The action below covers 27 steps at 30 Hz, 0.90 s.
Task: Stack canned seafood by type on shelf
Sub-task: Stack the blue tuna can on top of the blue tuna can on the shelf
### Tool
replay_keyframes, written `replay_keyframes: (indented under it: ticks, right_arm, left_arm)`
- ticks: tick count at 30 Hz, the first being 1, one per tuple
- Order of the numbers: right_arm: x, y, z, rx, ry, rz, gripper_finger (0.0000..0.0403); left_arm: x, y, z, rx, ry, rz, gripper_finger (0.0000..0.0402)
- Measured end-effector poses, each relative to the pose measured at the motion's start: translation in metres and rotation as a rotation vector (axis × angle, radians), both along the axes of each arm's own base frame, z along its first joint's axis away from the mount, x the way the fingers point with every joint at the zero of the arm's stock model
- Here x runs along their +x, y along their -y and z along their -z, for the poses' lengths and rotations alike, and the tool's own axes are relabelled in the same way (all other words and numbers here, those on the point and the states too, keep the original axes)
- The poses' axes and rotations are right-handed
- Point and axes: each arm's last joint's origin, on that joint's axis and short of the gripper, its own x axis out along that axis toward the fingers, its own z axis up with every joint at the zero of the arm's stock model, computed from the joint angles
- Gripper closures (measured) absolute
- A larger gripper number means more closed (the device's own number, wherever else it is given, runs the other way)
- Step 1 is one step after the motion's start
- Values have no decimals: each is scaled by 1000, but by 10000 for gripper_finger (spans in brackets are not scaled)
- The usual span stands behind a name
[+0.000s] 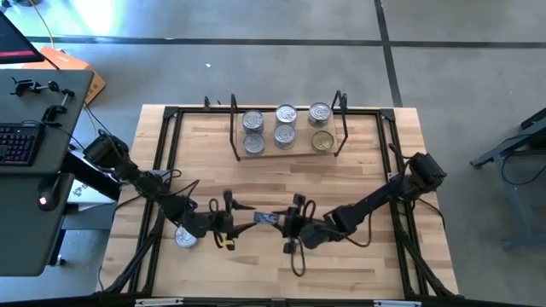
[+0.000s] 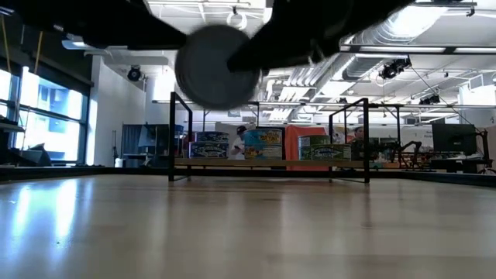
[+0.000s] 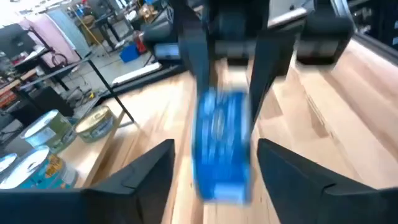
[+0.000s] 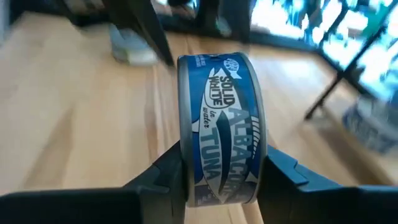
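Lab (exposed ducting [image 2: 403, 31], workbenches [image 2: 263, 159]).

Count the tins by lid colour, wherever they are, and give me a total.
Silver-lidded round metal tins on the wire-framed wooden shelf: 5
Silver-lidded loose tin on the tabletop: 1
Gold-lidded round tin on the shelf: 1
Blue-labelled tuna tin in the right hand, lid colour unseen: 1
Total: 8

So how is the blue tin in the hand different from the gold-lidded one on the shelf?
The blue tin is on edge, clamped in the right hand above the table; the gold-lidded tin lies flat, lid up, on the shelf, untouched. Both are short round tins.
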Motion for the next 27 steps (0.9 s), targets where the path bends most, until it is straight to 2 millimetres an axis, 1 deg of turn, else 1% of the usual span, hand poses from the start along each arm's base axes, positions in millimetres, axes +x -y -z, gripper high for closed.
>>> replay_keyframes:
  ticks: [2, 5, 8, 10, 13, 15, 21, 24, 27]
  right_arm:
    - [3, 8, 4, 32, -30, 12, 280]
    - [8, 20, 4, 57, -39, 16, 280]
    - [14, 31, 8, 65, -54, 12, 280]
    - [16, 36, 9, 77, -62, 9, 280]
    - [18, 41, 8, 87, -62, 7, 280]
    - [19, 42, 8, 80, -64, 3, 280]
    - [19, 42, 8, 76, -61, -16, 280]
    - [19, 42, 7, 79, -60, -20, 280]
    - [19, 42, 7, 67, -62, -28, 280]
  left_arm:
    - [0, -3, -3, 1, 6, -1, 166]
    - [5, -6, -4, 49, -22, 39, 151]
    - [14, -9, -7, 65, -16, 12, 148]
    - [18, -14, -6, 73, -28, -28, 148]
    - [23, -20, -4, 85, -53, -52, 148]
    - [26, -22, -1, 80, -70, -35, 151]
    - [32, -27, 11, 29, -118, -26, 172]
    - [32, -27, 9, 14, -98, -27, 195]
    - [33, -26, 9, 23, -93, -14, 230]
